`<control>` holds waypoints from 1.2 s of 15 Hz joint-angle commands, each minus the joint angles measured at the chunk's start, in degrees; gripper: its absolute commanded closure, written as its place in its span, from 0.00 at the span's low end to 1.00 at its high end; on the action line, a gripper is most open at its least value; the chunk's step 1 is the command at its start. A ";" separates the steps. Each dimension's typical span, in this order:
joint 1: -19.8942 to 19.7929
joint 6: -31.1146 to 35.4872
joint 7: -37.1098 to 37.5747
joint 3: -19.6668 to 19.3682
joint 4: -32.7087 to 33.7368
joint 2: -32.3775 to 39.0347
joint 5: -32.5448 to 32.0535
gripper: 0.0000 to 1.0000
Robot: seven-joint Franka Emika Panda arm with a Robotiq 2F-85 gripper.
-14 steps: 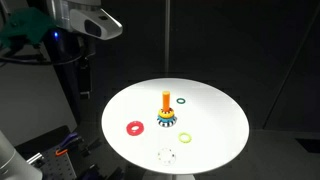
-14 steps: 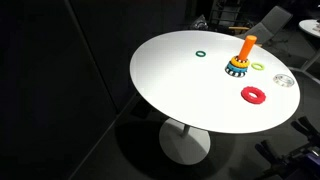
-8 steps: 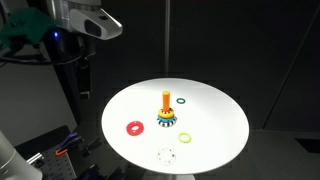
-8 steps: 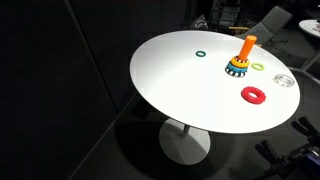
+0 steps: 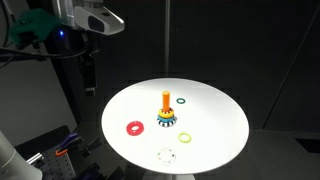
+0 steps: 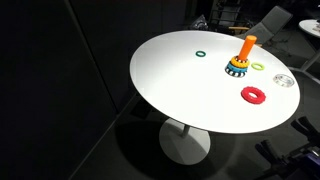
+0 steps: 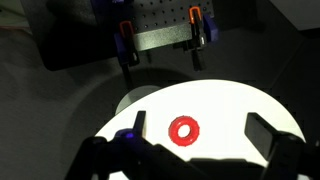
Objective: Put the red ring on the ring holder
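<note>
The red ring [image 5: 133, 127] lies flat on the round white table [image 5: 215, 120], to one side of the ring holder [image 5: 166, 112], an orange peg on a blue-and-yellow base. Both exterior views show them; the other shows only the red ring [image 6: 254, 94]. My gripper [image 5: 100, 17] hangs high above and beyond the table's edge. In the wrist view the gripper [image 7: 196, 119] is open and empty, and the red ring [image 7: 183, 129] lies far below between the two fingers.
A thin green ring [image 5: 181, 100], a thin yellow-green ring [image 5: 185, 138] and a white ring [image 5: 167, 156] lie around the holder. The table stands on one pedestal [image 6: 185, 140]. Dark surroundings, with a metal frame with clamps [image 7: 160, 40] beyond the table.
My gripper and arm have shifted slightly up and sideways in the exterior view. The rings and the holder have not moved.
</note>
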 commanded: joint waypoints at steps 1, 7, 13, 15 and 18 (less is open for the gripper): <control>-0.58 4.26 2.70 3.01 1.11 2.80 0.63 0.00; 0.25 13.94 3.74 6.03 0.80 7.38 -0.08 0.00; 0.99 19.63 3.39 8.35 1.39 14.45 -1.83 0.00; 0.94 20.96 3.68 8.85 1.53 16.26 -2.52 0.00; 0.84 21.68 3.93 9.11 1.91 17.83 -2.92 0.00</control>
